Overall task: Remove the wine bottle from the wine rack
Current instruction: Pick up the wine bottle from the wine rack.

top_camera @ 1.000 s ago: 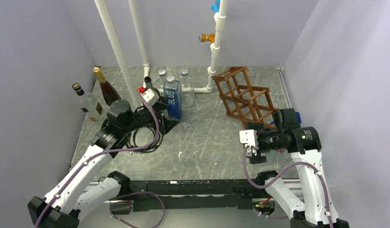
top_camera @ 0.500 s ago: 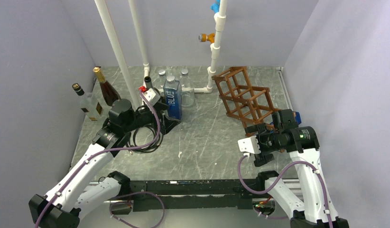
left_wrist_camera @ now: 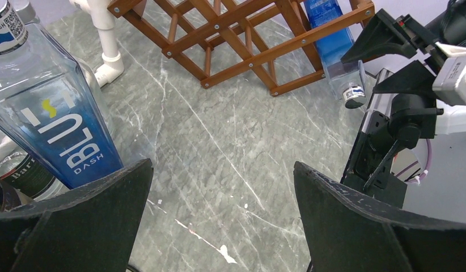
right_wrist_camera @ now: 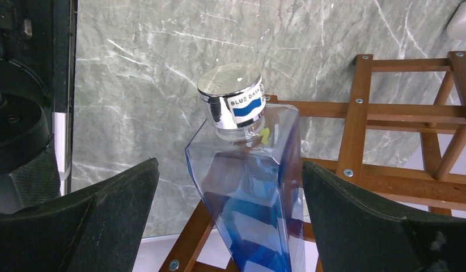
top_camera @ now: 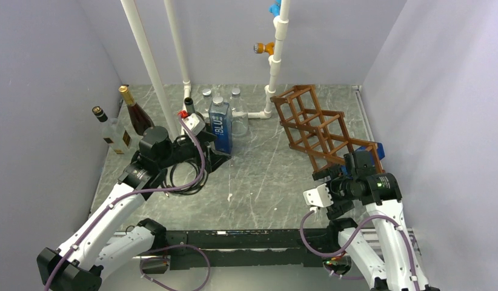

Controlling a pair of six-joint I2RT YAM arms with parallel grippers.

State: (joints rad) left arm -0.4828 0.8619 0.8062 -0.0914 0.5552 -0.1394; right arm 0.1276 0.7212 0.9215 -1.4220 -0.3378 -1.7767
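The wine rack [top_camera: 310, 124] is a reddish-brown wooden lattice at the back right of the table. The wine bottle [right_wrist_camera: 248, 187], blue-tinted glass with a silver cap [right_wrist_camera: 231, 93], lies in a cell at the rack's near end. Its cap end pokes out toward the table, and only a blue sliver [top_camera: 378, 150] shows from above. My right gripper [right_wrist_camera: 231, 170] is open, one jaw on each side of the bottle's body with a gap on both sides. My left gripper [left_wrist_camera: 222, 170] is open over bare table at centre left, with nothing between its jaws. The rack [left_wrist_camera: 236, 34] and bottle [left_wrist_camera: 333, 39] lie across the table from it.
A tall blue "BLU DASH" bottle [top_camera: 220, 126] stands just beyond my left gripper. Clear bottles [top_camera: 237, 112] and a dark one [top_camera: 189, 106] stand behind it. Two more bottles [top_camera: 136, 112] stand by the left wall. White pipes [top_camera: 151, 66] rise at the back. Walls close in on three sides.
My right arm has drawn back toward the near edge beside the rack's near end, jaws still open. The left arm has not moved.
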